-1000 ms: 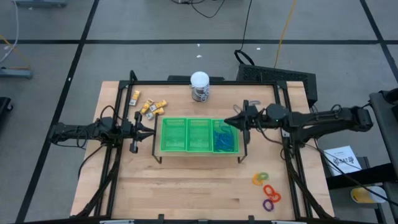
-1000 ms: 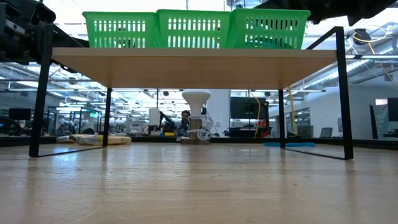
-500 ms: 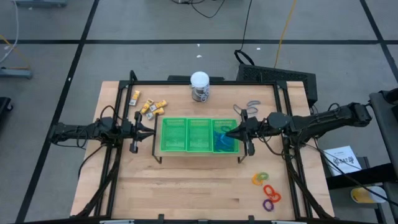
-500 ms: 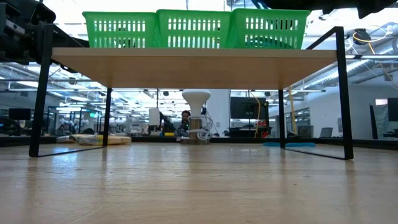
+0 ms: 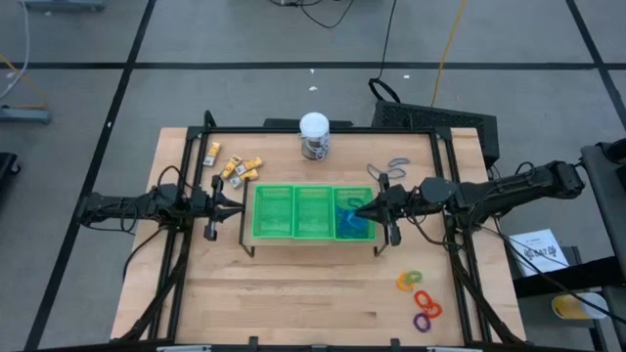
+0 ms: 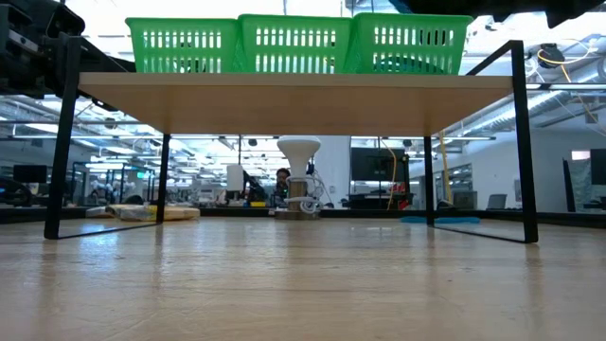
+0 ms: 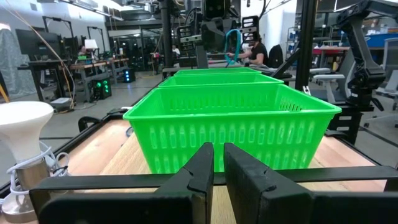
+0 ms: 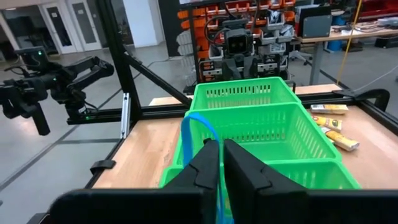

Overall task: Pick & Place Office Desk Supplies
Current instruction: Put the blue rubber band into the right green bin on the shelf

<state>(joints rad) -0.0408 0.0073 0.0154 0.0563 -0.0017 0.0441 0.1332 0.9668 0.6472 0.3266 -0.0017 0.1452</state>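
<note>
Drop step, I'd say: right gripper (image 8: 216,163) over the green tray's (image 5: 294,235) right-end compartment, fingers (image 8: 242,168) nearly shut pinching a blue loop (image 8: 198,127); next, open & release into that bin; left gripper (image 7: 216,167) slightly open, empty, waits beside tray's left end.

We list: tray (image 5: 293,212) mid-table on a raised shelf (image 6: 294,90); loops (image 5: 352,217) in its right compartment; lamp (image 5: 314,136) behind; blocks (image 5: 235,167) behind-left; rings (image 5: 419,298) front-right; two loops (image 5: 389,170) behind-right.
</note>
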